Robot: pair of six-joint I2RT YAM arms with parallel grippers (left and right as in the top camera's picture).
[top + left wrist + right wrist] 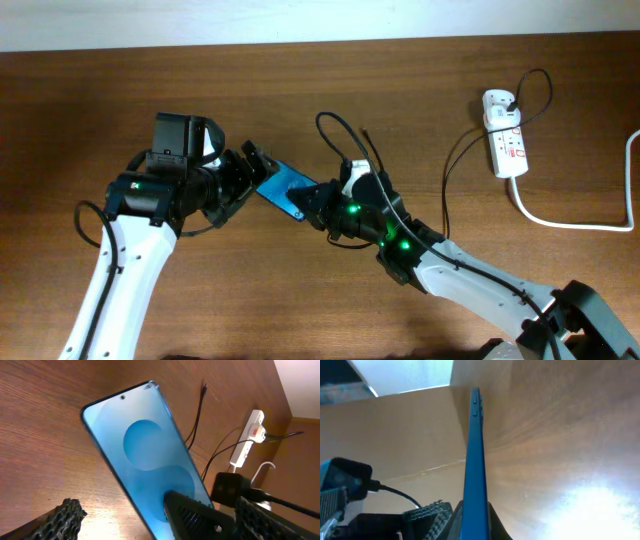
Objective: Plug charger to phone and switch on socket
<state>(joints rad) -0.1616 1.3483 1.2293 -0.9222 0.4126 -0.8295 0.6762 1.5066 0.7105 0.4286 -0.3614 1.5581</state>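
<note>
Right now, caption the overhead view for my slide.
Right gripper shut on the phone, open left gripper at its other end, socket far right.

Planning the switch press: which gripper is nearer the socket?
Right. The right gripper, shut on the phone, sits mid-table, well short of the socket; the left gripper, open, lies beyond the phone, farther away.

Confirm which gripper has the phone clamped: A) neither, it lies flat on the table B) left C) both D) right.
D: the right gripper is shut on the phone, which shows edge-on between its fingers in the right wrist view. The left gripper stands open at the phone's other end.
</note>
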